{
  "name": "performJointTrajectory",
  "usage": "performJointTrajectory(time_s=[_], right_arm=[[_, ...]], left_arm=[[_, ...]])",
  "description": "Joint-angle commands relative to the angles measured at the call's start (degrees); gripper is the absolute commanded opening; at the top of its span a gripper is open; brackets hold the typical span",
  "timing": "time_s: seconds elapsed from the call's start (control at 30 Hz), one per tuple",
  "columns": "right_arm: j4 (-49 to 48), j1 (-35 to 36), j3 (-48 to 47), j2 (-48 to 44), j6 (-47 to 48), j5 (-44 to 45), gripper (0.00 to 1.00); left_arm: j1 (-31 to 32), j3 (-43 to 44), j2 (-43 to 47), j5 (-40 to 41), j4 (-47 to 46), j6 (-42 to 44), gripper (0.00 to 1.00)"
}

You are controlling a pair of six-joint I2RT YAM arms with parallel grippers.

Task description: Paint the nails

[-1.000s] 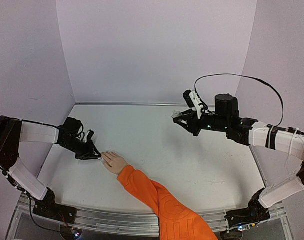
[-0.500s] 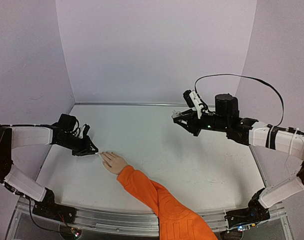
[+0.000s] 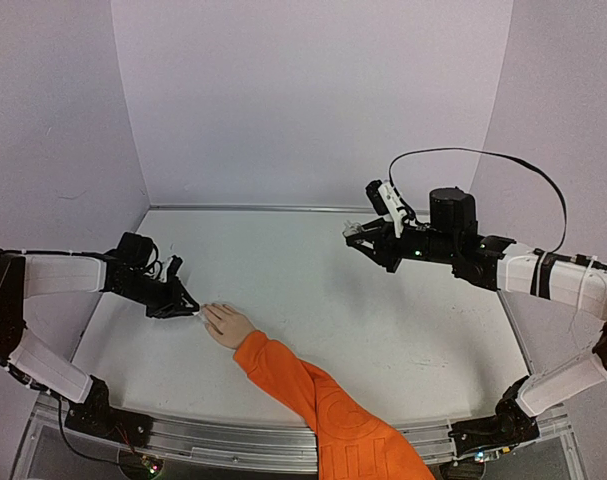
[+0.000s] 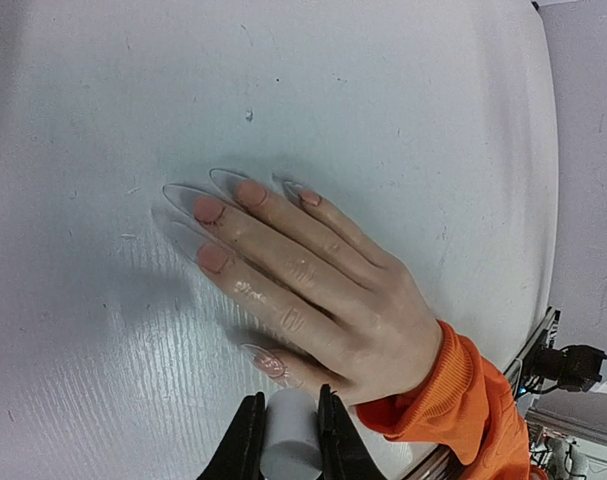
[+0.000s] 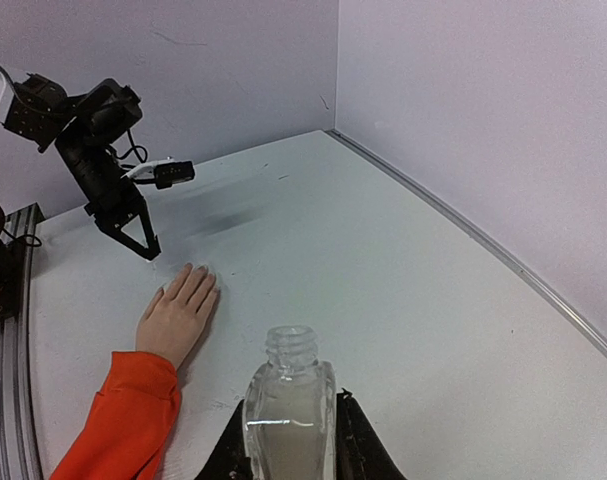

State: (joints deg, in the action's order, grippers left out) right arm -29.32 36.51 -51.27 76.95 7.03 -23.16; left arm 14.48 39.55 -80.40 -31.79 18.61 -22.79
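top view: a pale hand in an orange sleeve lies palm down on the white table, left of centre. the left gripper hovers low, just beside the hand's far end. i cannot tell from this view what it is pinching. the right gripper hangs in the air well apart, over the right half of the table.

left wrist view: the nails sit at the ends of five outstretched digits, flat against the table, with the thumb nail nearest the camera. they are long, pointed and see-through beyond a pinkish bed, and one seems to carry a thin dark line near its base. the left jaws are pressed onto a short white cylinder, likely the brush's handle. no bristles show.

right wrist view: the right jaws pinch a clear bottle by its body, upright, with the neck open and a little liquid inside. the hand lies beyond it, with the left gripper just past it.

handling, as a judgement: the nails look thin, stiff and glossy, so wet polish may slide or pool on them, and the long tips could flex or snap under pressure. they are not things to grip. only the brush should meet them, on the upper face, stroking lightly from bed to tip. the table beneath gives them support.
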Motion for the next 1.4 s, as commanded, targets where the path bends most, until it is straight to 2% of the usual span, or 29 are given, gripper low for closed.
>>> performJointTrajectory(time_s=[0.0,1.37], right_arm=[[-3.1,-0.3,-1.6,-0.5,-0.5,-1.2,0.00],[-3.3,-0.4,-1.7,0.4,-0.5,-1.4,0.00]], left_arm=[[0.2,1.1,-1.2,-1.7,-0.2,0.3,0.00],[0.4,2.3,-5.8,-1.7,-4.4,-0.2,0.00]])
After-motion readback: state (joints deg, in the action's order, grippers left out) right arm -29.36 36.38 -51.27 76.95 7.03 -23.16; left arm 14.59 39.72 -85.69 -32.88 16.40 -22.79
